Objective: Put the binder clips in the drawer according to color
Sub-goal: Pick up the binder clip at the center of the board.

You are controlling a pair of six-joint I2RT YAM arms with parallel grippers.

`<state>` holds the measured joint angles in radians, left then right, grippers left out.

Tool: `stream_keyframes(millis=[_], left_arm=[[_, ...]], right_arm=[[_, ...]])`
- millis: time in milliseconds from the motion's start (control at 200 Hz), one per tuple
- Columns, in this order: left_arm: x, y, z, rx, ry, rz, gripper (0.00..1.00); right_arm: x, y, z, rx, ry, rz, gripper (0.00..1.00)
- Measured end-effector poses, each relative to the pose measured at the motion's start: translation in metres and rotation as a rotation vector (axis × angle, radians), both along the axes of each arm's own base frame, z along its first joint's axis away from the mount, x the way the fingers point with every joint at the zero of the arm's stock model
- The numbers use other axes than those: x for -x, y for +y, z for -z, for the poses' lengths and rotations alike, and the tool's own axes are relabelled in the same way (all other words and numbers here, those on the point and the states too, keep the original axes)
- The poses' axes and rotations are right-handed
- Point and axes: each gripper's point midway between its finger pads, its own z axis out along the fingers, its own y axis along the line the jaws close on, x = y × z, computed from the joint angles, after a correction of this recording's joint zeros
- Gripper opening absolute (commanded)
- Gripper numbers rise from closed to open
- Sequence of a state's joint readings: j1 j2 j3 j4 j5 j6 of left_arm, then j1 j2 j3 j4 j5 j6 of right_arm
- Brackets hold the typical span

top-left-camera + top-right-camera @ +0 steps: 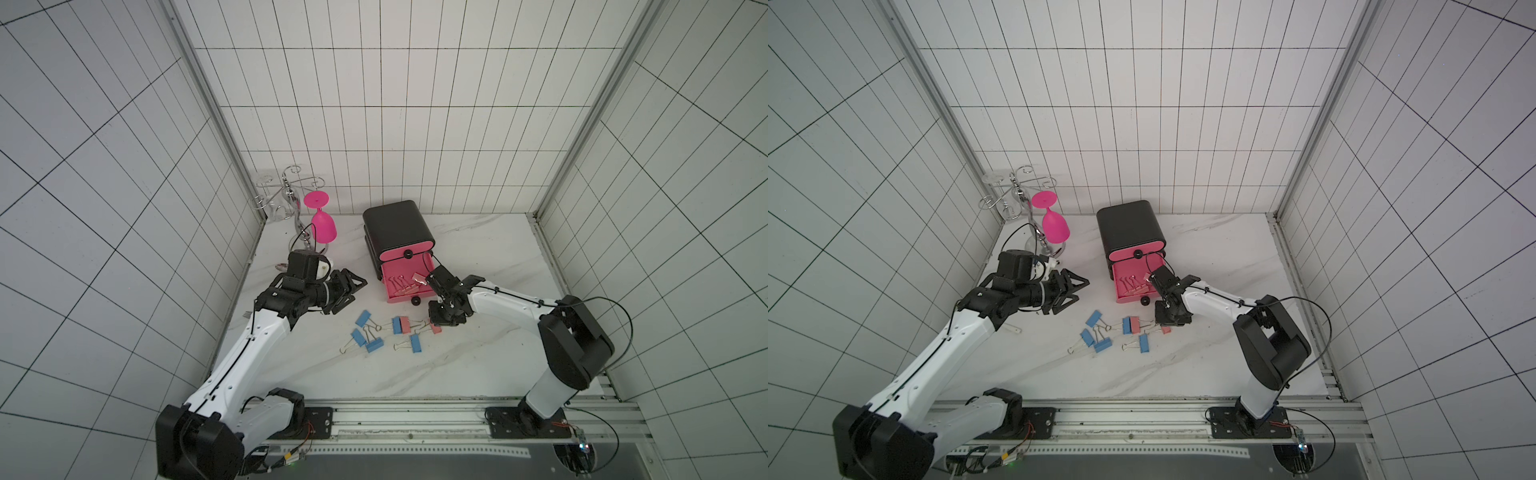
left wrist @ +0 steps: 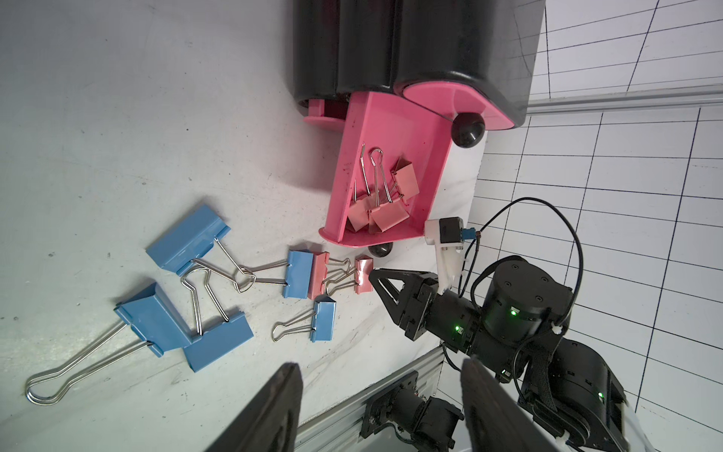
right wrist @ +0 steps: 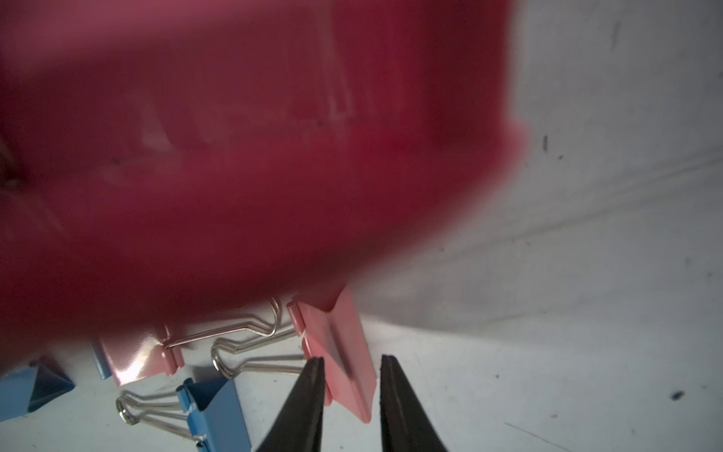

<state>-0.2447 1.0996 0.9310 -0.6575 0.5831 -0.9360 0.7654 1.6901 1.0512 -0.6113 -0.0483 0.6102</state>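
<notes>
The black drawer chest (image 1: 397,228) stands at the back, its middle pink drawer (image 2: 391,129) pulled out with several pink binder clips (image 2: 385,213) in it. Several blue clips (image 1: 363,318) and two pink clips (image 1: 404,325) lie on the table in front. My right gripper (image 3: 352,358) points down just right of that group. Its jaws are open over a pink binder clip (image 3: 336,336) that still rests on the table (image 1: 435,329). My left gripper (image 1: 351,297) hovers left of the open drawer, open and empty, as the left wrist view (image 2: 379,364) shows.
A pink goblet (image 1: 323,224) hangs on a wire glass rack (image 1: 291,195) in the back left corner. The open drawer's black knob (image 1: 414,301) juts out close to my right gripper. Tiled walls close three sides, and a metal rail (image 1: 407,419) runs along the front.
</notes>
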Motion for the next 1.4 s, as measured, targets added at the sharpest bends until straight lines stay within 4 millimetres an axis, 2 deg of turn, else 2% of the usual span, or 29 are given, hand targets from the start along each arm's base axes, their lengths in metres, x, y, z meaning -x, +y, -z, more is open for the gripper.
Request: stream_keyframes(millis=[295, 500, 680, 795, 1000, 1199, 1399], left_arm=[[0.002, 0.001, 0.003, -0.009, 0.010, 0.005, 0.68], [0.003, 0.001, 0.003, -0.011, 0.012, 0.005, 0.68], [0.003, 0.001, 0.001, -0.010, 0.005, 0.004, 0.68], [0.004, 0.001, -0.001, -0.008, -0.002, 0.004, 0.68], [0.005, 0.002, -0.001, -0.008, -0.004, 0.003, 0.68], [0.008, 0.003, 0.000, -0.009, -0.007, 0.000, 0.68], [0.014, 0.005, 0.009, -0.008, 0.011, -0.004, 0.68]], right_arm=[[0.000, -0.001, 0.007, -0.005, 0.003, 0.033, 0.23], [0.004, -0.006, 0.006, -0.007, -0.002, 0.043, 0.36], [0.000, -0.005, -0.010, -0.032, -0.047, 0.049, 0.42], [-0.003, -0.006, -0.020, -0.045, -0.077, 0.053, 0.41], [-0.002, -0.007, -0.020, -0.038, -0.076, 0.057, 0.42], [0.001, -0.015, -0.030, -0.059, -0.100, 0.078, 0.41], [0.012, -0.024, -0.009, -0.041, -0.052, 0.112, 0.37]])
